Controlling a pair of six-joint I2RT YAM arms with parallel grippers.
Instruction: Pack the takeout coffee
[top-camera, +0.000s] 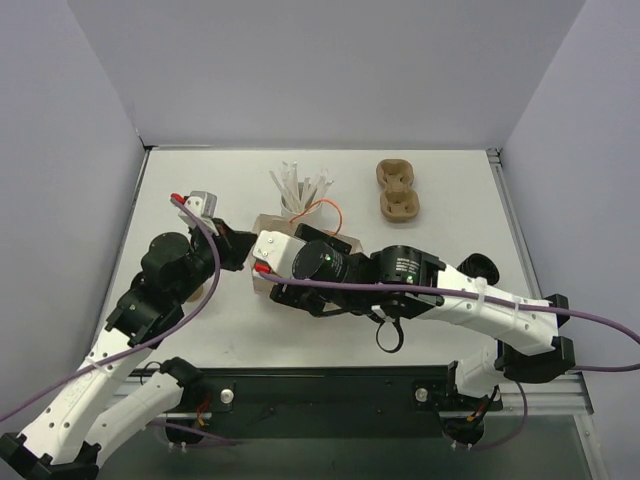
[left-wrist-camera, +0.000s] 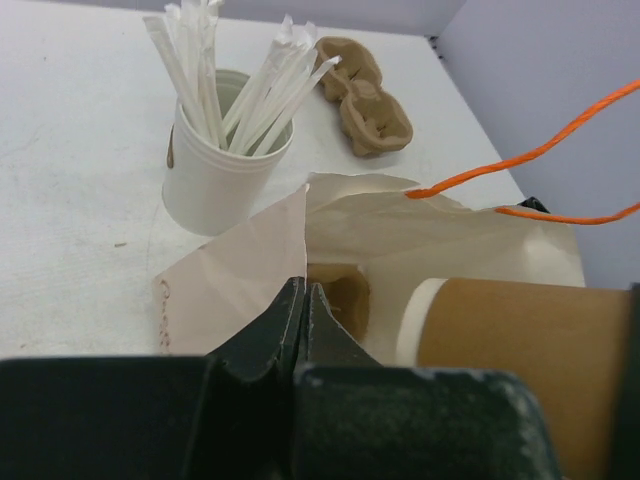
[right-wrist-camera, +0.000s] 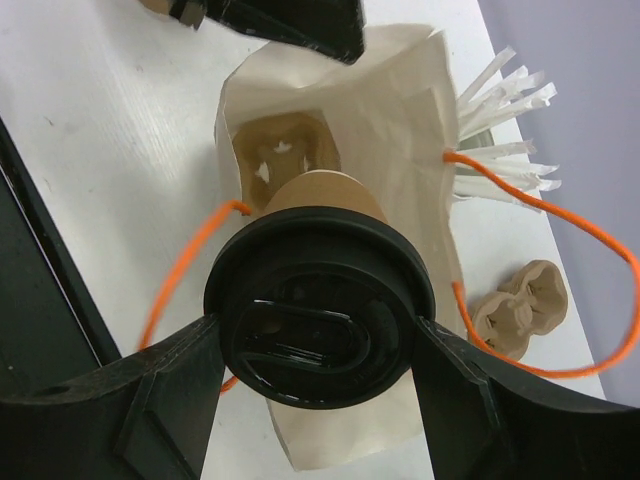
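Note:
The takeout coffee, a brown paper cup (right-wrist-camera: 322, 190) with a black lid (right-wrist-camera: 320, 300), is held by my right gripper (right-wrist-camera: 320, 335), whose jaws are shut on the lid's rim from both sides. The cup hangs bottom-first over the mouth of a tan paper bag (right-wrist-camera: 400, 110) with orange cord handles (right-wrist-camera: 560, 220). A pulp cup carrier (right-wrist-camera: 285, 150) lies inside the bag. My left gripper (left-wrist-camera: 303, 292) is shut on the bag's upper edge (left-wrist-camera: 300, 225), with the cup (left-wrist-camera: 510, 335) just to its right. From above, both grippers meet at the bag (top-camera: 268, 224).
A white tub of wrapped straws (left-wrist-camera: 215, 170) stands just behind the bag. A second pulp carrier (top-camera: 398, 190) lies at the back right. A black round object (top-camera: 480, 266) sits beside the right arm. The table's metal rail (top-camera: 505, 200) runs along the right.

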